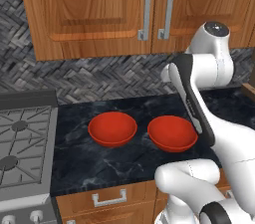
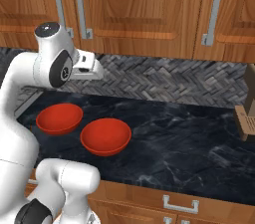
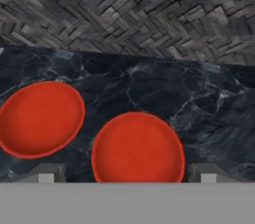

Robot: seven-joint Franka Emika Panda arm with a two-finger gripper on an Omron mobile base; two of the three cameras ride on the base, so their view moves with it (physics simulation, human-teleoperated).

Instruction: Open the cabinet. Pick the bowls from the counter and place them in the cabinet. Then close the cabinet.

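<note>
Bowls, two of them, round, shallow and glossy plain red, sat side by side on the dark blue-black marbled stone counter (image 1: 124, 163). The left bowl (image 1: 112, 128) and the right bowl (image 1: 172, 133) stood upright, near each other with a narrow strip of stone between their rims. In the hand view the right bowl (image 3: 138, 149) lay between the two finger tips, and the left bowl (image 3: 41, 118) sat off to one side.

The two-finger gripper (image 3: 127, 177) stood wide, its tips well apart on either side of the right bowl and holding nothing; whether the tips touched the rim I could not tell.

Above, the warm brown wooden wall cabinet (image 1: 89, 14) had both panelled doors shut, its long silver bar handles (image 1: 156, 8) meeting at the centre seam. A grey herringbone tile backsplash (image 2: 174, 81) ran between cabinet and counter.

To the left of the bowls the counter ended at the grey gas stove (image 1: 22, 153). To the right, a broad stretch of bare stone (image 2: 194, 143) ran toward a small brown wooden object (image 2: 246, 113) at the far edge. The front edge lay close before the bowls, over brown wooden drawers with small silver handles (image 1: 109, 198).
</note>
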